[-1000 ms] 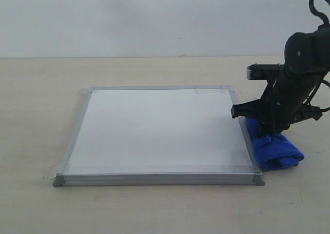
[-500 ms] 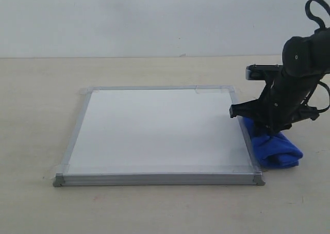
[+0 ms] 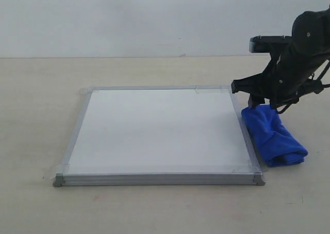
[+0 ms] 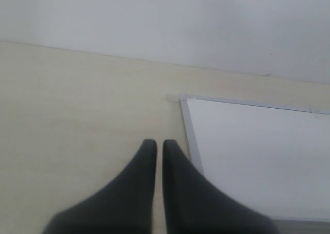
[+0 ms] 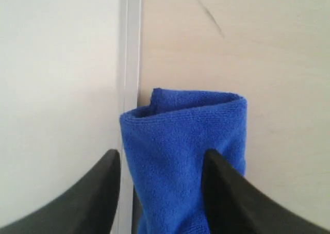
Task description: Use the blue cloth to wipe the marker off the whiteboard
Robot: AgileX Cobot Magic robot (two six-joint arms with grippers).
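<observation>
The whiteboard (image 3: 154, 131) lies flat on the table, and its white surface shows no red marker line in any view. The blue cloth (image 3: 272, 136) lies folded on the table, touching the board's right frame edge. My right gripper (image 3: 259, 103) hangs just above the cloth's far end. It is open, and the cloth (image 5: 185, 141) shows between and below the spread fingers (image 5: 105, 172) with gaps on both sides. Well away from the board's far-left corner (image 4: 183, 98), my left gripper (image 4: 155, 144) is shut and holds nothing. It is out of the exterior view.
Bare beige table (image 3: 41, 89) surrounds the board, with a pale wall behind it. The board's grey frame (image 5: 131, 38) runs right beside the cloth. A thin dark scratch (image 5: 206, 12) marks the table beyond the cloth.
My right gripper has risen and drawn back from the cloth. The cloth, bunched under the gripper a second ago, now lies stretched out along the board's right edge.
</observation>
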